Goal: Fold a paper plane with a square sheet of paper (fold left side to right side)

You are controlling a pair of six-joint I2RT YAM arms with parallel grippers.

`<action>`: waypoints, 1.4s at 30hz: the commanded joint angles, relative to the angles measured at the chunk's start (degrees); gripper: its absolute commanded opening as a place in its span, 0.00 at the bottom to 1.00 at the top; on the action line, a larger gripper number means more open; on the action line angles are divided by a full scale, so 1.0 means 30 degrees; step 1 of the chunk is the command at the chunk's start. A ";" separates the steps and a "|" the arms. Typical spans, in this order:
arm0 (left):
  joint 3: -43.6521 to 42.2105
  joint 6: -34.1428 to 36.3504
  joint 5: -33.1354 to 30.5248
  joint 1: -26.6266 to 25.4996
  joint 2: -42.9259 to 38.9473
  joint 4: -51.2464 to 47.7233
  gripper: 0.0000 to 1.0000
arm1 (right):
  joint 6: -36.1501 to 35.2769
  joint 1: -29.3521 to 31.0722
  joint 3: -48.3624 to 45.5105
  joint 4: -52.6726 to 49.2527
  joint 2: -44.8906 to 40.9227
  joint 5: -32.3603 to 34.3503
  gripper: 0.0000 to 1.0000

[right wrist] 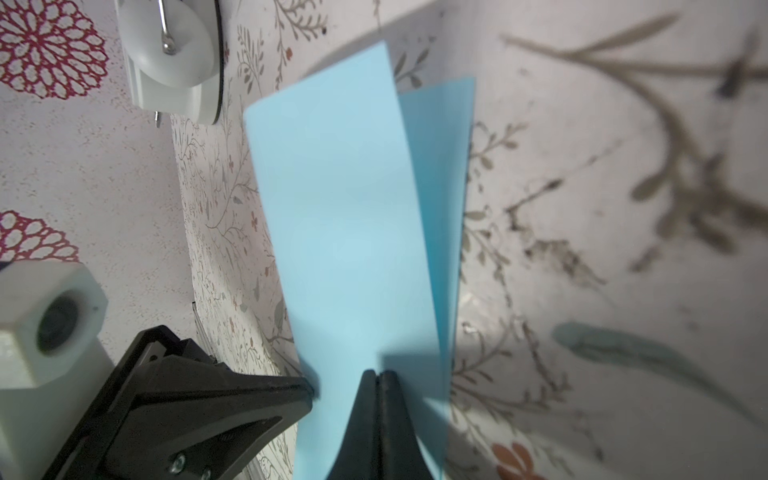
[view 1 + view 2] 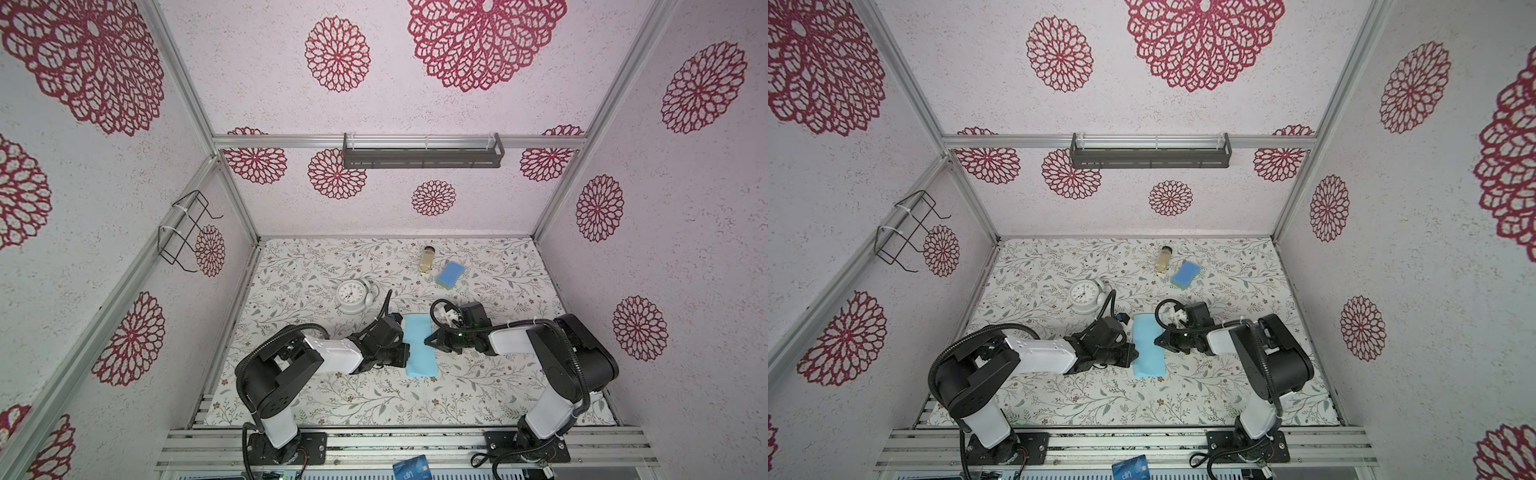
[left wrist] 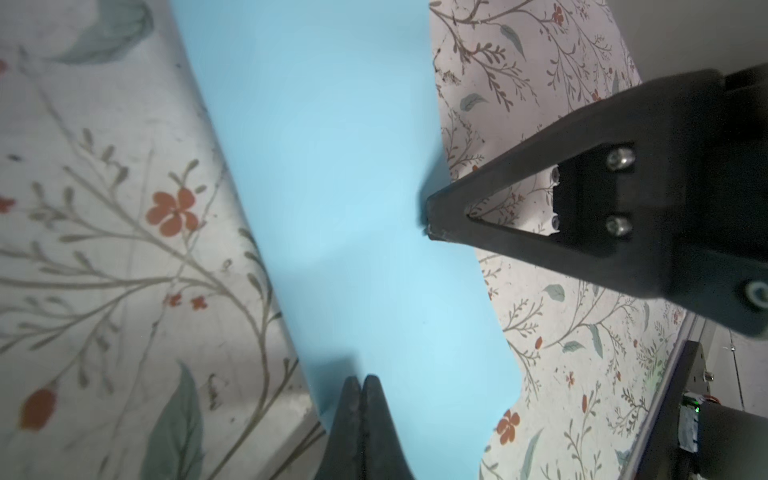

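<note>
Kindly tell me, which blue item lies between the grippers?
The thin light blue paper; the sponge sits far back, the card off the mat.

Sheet of paper (image 2: 420, 349) matt, smooth; clock (image 2: 352, 296) glossy white plastic.

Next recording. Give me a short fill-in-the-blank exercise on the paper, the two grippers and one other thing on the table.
1. In the right wrist view the square sheet of paper shows ____ layers, one over the other.
2. The left gripper and the right gripper each rest on the paper with jaws ____.
3. The sponge at the back of the table is blue on top and ____ underneath.

Missing words: two; shut; green.
</note>
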 commanded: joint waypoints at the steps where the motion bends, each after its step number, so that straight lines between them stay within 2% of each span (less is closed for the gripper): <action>1: -0.1029 -0.0232 -0.0672 0.0081 -0.0998 -0.0577 0.00 | -0.0575 -0.0183 -0.0922 -0.3285 0.1444 0.3301 0.00; 9: -0.0922 -0.0699 -0.0909 -0.0276 -0.3307 -0.0739 0.00 | -0.0630 -0.0237 -0.0923 -0.3240 0.1571 0.3216 0.00; 18: -0.0111 -0.0925 -0.0119 -0.1327 -0.1237 0.0410 0.00 | -0.0729 -0.0244 -0.0945 -0.3381 0.1657 0.3342 0.00; 29: -0.3195 -0.2170 -0.0003 -0.1500 -0.0637 0.2666 0.00 | -0.1102 -0.0387 -0.0832 -0.3563 0.2034 0.3479 0.00; 35: -0.4944 -0.2874 -0.0196 -0.1573 -0.2291 0.2781 0.00 | -0.1389 -0.0533 -0.0776 -0.3420 0.2261 0.3341 0.00; 42: -0.3991 -0.1967 -0.1645 -0.1165 -0.5324 0.0051 0.00 | -0.2652 -0.0597 -0.0042 -0.3915 0.2357 0.2884 0.00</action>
